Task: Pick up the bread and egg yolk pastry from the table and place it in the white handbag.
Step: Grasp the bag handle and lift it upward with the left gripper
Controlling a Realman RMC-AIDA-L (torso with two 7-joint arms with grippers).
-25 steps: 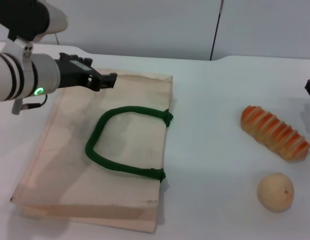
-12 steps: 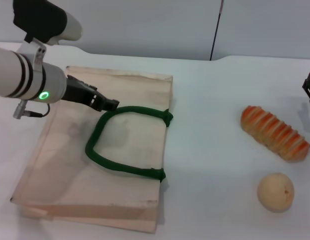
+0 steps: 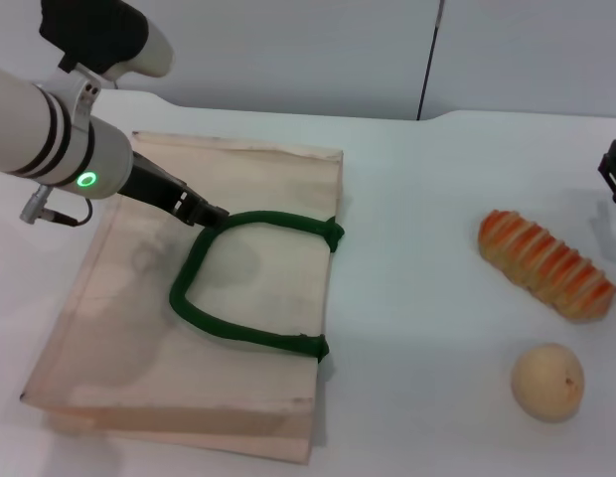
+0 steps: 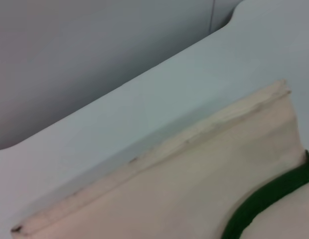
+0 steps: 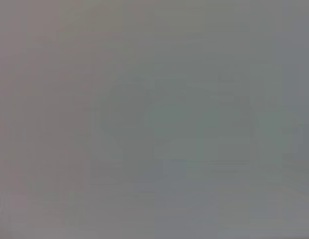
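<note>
Progress: nothing is packed yet; the bread (image 3: 545,263) and the egg yolk pastry (image 3: 547,381) both lie on the table (image 3: 417,298), outside the white handbag (image 3: 189,328), which lies flat and closed.
Step in hand: it looks like the bag is being opened first, by its green handle (image 3: 250,281).
Left hand (image 3: 211,213): tip right at the far bend of the handle loop, over the bag; whether its fingers are wide or narrow, I cannot tell.
Right hand (image 3: 615,171): only a dark sliver at the table's edge, just beyond the bread; its state cannot be told.
Bread from the left hand: well apart, across the table on the right hand's side.
Pastry from the left hand: likewise far, nearer the robot than the bread.
Left to do: open the bag, pick both foods, drop them in.
</note>
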